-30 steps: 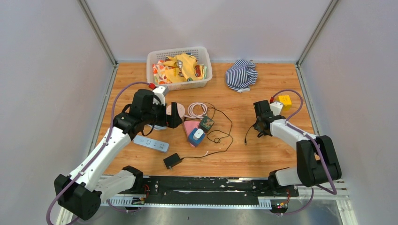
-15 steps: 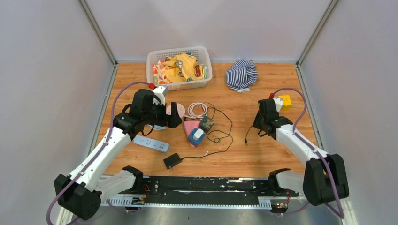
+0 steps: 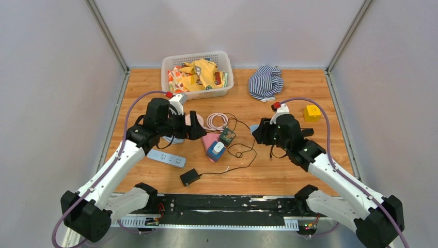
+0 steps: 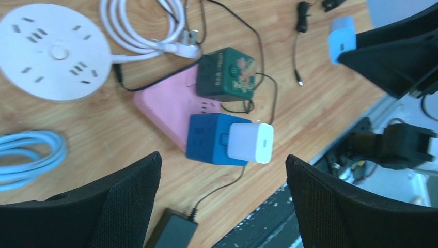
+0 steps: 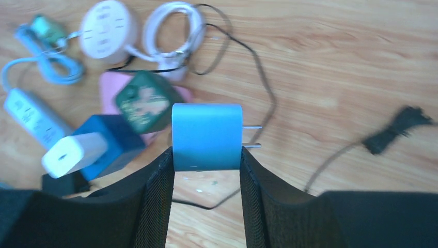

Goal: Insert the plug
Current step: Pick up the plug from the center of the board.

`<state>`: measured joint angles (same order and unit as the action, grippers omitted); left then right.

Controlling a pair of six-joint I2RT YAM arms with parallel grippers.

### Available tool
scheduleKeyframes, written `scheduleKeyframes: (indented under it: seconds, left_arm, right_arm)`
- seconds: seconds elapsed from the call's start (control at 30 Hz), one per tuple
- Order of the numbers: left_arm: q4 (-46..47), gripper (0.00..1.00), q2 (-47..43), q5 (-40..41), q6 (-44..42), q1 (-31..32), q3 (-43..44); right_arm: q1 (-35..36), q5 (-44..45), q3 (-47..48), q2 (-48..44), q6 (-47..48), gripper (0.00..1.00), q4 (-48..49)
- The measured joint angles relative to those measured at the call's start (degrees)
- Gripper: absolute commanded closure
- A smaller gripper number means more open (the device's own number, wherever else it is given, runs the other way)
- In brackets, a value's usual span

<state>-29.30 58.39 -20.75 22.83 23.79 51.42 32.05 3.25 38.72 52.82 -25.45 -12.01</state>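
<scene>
The right end effector [image 5: 206, 155] is closed partway on the plug [image 5: 206, 135], a small blue block clamped by its two flat sides between the black fingers [image 5: 157, 194]. The plug's two metal prongs stick out toward 3 o'clock in the right wrist view, clear of the fingers and touching nothing. In the top view this end effector [image 3: 256, 133] hangs above the tabletop [image 3: 289, 170], at 3 o'clock from the cluster of sockets in the middle, with the plug [image 3: 253, 129] apart from all of them. The left end effector [image 4: 222, 157] stands wide open and holds nothing. Its fingers [image 4: 124, 206] frame a blue cube socket [image 4: 206, 139] with a white charger [image 4: 250, 143] stuck into its side, and touch neither. That cube rests on the 5 o'clock end of a pink power strip [image 4: 165, 106], and a green cube socket [image 4: 227, 75] sits at the strip's 2 o'clock edge. A round white socket [image 4: 54, 51] lies at 10 o'clock from the strip, with a coil of white cable [image 4: 139, 26] just beside it. In the top view, a white power strip [image 3: 165, 158] lies at 8 o'clock from the cluster and a black adapter brick [image 3: 189, 177] at 7 o'clock.
</scene>
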Motion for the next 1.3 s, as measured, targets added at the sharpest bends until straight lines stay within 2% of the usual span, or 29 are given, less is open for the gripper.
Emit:
scheduleKeyframes:
  seconds: [0.23,0.43,0.6,0.87,1.13,1.2,1.3]
  left_arm:
    - [13.46,0.11,-3.28,-8.48,10.29,0.00,-7.06]
    - [23.41,0.11,-4.09,-12.83,20.33,0.02,-9.03]
    - [26.27,0.14,-4.13,-13.29,23.28,0.02,-8.98]
    - [27.10,0.25,-4.13,-12.39,25.64,0.09,-9.01]
    - [27.52,0.60,-4.13,-11.61,26.71,0.66,-9.01]
    - [27.89,0.75,-4.13,-11.63,27.19,0.79,-9.01]
    - [28.24,0.93,-4.02,-11.67,27.58,0.83,-9.01]
  right_arm:
    - [13.05,0.70,0.07,-2.62,1.62,0.82,9.73]
    - [21.70,5.55,1.36,0.55,3.48,0.82,16.24]
    - [27.61,9.90,5.20,6.05,4.81,0.82,19.85]
    - [30.77,12.35,10.56,13.20,5.57,0.82,24.02]
    - [32.98,14.03,11.50,15.37,5.55,0.81,25.81]
    - [33.14,14.80,11.50,15.61,5.35,0.79,25.81]
    - [33.20,15.69,11.50,15.76,5.33,0.70,25.79]
